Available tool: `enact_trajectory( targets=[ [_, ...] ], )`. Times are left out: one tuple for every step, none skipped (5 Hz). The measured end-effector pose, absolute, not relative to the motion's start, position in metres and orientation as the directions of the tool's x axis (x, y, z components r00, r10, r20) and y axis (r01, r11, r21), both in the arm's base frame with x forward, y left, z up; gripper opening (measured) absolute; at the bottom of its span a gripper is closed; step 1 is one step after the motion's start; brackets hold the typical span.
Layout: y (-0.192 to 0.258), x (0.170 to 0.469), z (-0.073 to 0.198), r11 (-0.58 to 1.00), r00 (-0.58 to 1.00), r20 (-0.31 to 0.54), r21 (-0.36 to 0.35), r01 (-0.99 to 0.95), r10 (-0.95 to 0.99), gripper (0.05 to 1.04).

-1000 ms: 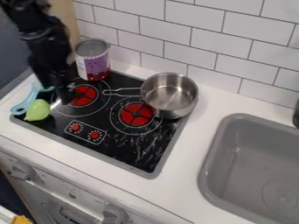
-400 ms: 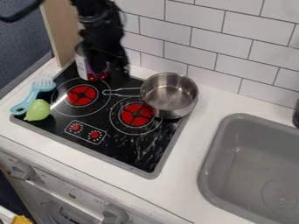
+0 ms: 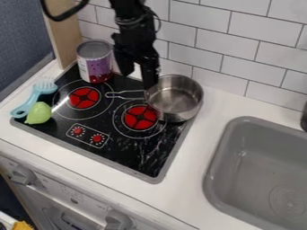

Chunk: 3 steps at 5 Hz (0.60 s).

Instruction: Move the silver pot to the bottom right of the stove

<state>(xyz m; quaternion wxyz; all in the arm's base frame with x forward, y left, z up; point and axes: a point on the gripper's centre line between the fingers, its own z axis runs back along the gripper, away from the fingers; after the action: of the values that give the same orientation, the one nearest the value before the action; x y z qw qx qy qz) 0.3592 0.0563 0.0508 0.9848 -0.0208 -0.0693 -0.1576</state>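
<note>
Item under inspection: a round, open silver metal pot (image 3: pixel 174 99) with a long looped wire handle (image 3: pixel 126 94) pointing to 9 o'clock. It sits toward 2 o'clock on the black glass stove (image 3: pixel 139 155), overlapping the stove's outer border; the destination lies toward 5 o'clock. The walls look thin and rigid, so the pot is judged fairly light for its bulk and unlikely to dent or break under a firm squeeze. The polished metal may prove slippery, and the smooth glass should let it slide readily. Recommended hold is the rim at the pot's 10 o'clock, one finger inside and one outside. The wire handle is narrow and, taken at its far end, would probably let the body tip or swivel. The black hand (image 3: pixel 138 80) is released, its fingers spread apart with nothing clasped between them. The black arm (image 3: pixel 133 27) enters from 12 o'clock and hangs steeply, the hand pointing down. The nearer finger is by the rim at the pot's 10 o'clock; whether it touches the metal cannot be determined.
</note>
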Motion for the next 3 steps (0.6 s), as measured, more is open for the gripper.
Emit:
enact_trajectory(
  targets=[
    [0.054,0.366,0.036,0.956,0.95,0.123,-0.036,0.292,-0.286,1.001],
    [0.05,0.371,0.026,0.954,0.95,0.1,-0.02,0.3,-0.297,0.948],
    [0.05,0.373,0.016,0.959,0.957,0.08,-0.014,0.282,-0.28,0.656]
  ],
)
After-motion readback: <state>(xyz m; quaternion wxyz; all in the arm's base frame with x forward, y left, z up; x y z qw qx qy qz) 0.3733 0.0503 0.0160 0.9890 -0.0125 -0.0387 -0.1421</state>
